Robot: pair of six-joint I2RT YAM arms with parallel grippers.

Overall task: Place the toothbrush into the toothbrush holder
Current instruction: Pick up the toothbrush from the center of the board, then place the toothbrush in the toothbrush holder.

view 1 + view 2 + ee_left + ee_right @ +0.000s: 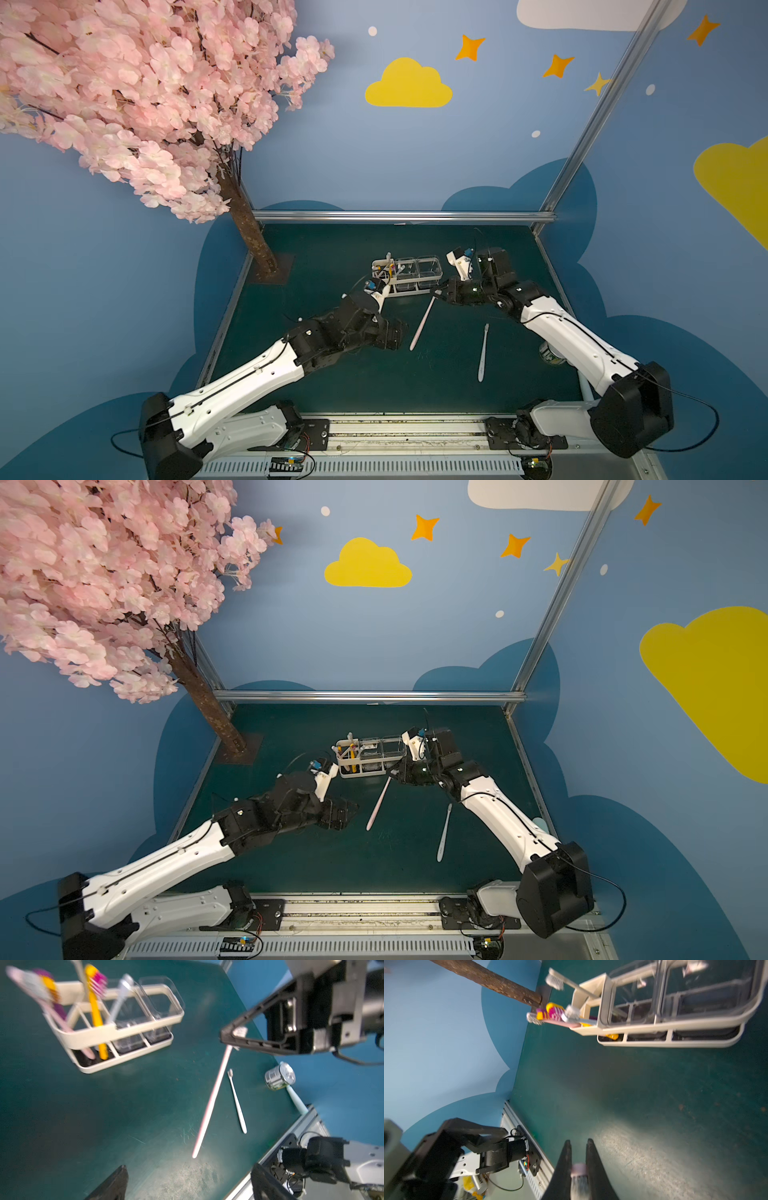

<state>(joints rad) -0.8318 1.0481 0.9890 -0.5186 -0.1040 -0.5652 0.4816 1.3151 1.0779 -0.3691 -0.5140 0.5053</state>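
**Right gripper pinches the pink toothbrush at its head; left gripper spread**

The right gripper (pixel 578 1144) is pressed onto the bristle head of the pink toothbrush (pixel 422 322). It sits just in front of the cup end of the toothbrush holder (pixel 409 286). The brush's long axis slants from the jaws toward the near rail (pixel 407 419) and slightly to the robot's left. Whether the handle tip touches the mat (pixel 332 374) cannot be told.

The left gripper (pixel 189 1166) has its jaws wide apart and holds nothing. It stands just beside the handle's tail end, apart from it.

The holder's long axis runs across the table. Several brushes stand in its divided end, their heads blurred in both wrist views.

A white toothbrush (pixel 483 353) lies flat on the mat, roughly parallel to the pink one and apart from it, head toward the far side. Open mat lies between the holder and the near rail.

At the right edge, a can (pixel 279 1079) is partly hidden behind the right arm (pixel 582 345) in a top view.
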